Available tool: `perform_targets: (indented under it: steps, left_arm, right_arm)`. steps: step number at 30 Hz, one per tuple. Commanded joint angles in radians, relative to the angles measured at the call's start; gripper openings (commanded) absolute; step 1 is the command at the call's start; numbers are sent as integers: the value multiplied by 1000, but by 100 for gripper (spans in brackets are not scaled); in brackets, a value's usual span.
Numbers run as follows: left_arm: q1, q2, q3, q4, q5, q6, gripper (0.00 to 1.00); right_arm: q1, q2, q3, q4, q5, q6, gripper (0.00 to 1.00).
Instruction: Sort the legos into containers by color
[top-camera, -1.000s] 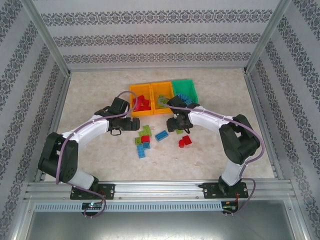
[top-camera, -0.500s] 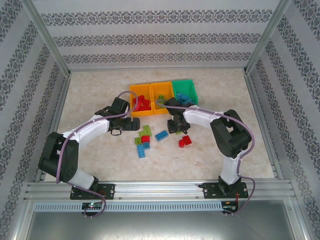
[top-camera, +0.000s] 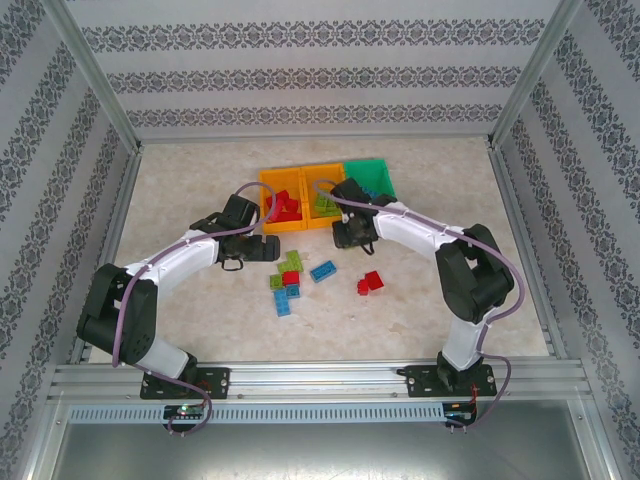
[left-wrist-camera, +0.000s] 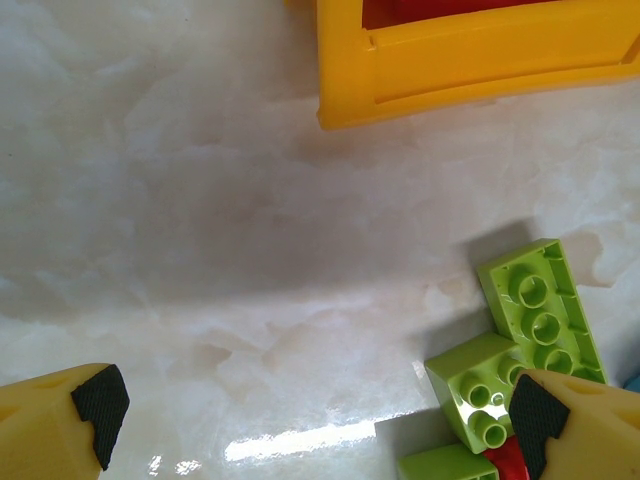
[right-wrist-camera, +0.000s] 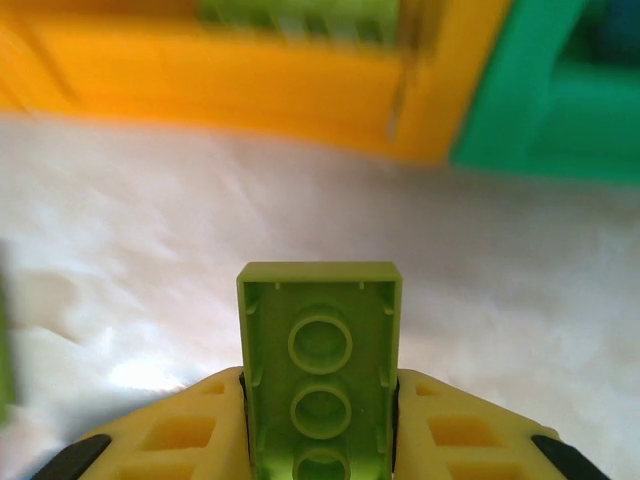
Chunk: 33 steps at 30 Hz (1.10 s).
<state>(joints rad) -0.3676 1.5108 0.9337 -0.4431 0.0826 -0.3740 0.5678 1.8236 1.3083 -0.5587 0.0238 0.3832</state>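
We judge sorting about halfway | bins (top-camera: 263, 195) upper centre hold some bricks | right claw (right-wrist-camera: 320, 435) pinches lime brick (right-wrist-camera: 320, 330), lower centre, facing middle orange bin (right-wrist-camera: 250, 90) | left claw (left-wrist-camera: 320, 415) spread over desk (left-wrist-camera: 200, 200) | loose legos (top-camera: 288, 275) lie mid-frame, unsorted
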Motion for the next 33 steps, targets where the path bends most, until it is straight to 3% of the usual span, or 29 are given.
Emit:
perform_targets:
  steps: [1, 12, 18, 22, 28, 33]
  left_arm:
    - [-14, 14, 21, 18, 6, 6, 100]
    - [-19, 11, 19, 20, -3, 5, 100]
    - [-19, 6, 10, 25, 5, 4, 100]
    - [-31, 12, 14, 33, 26, 7, 100]
    - [-79, 64, 68, -17, 21, 15, 100]
    - [-133, 122, 136, -75, -13, 9, 100]
  right_arm:
    - [-26, -1, 100, 48, -49, 50, 27]
    - [-60, 291, 489, -67, -6, 101, 29]
    - [-76, 362, 568, -79, 25, 121, 32]
    - [-84, 386, 598, -89, 18, 119, 40]
    - [-88, 411, 646, -126, -9, 108, 66]
    - [-80, 367, 631, -113, -27, 109, 72]
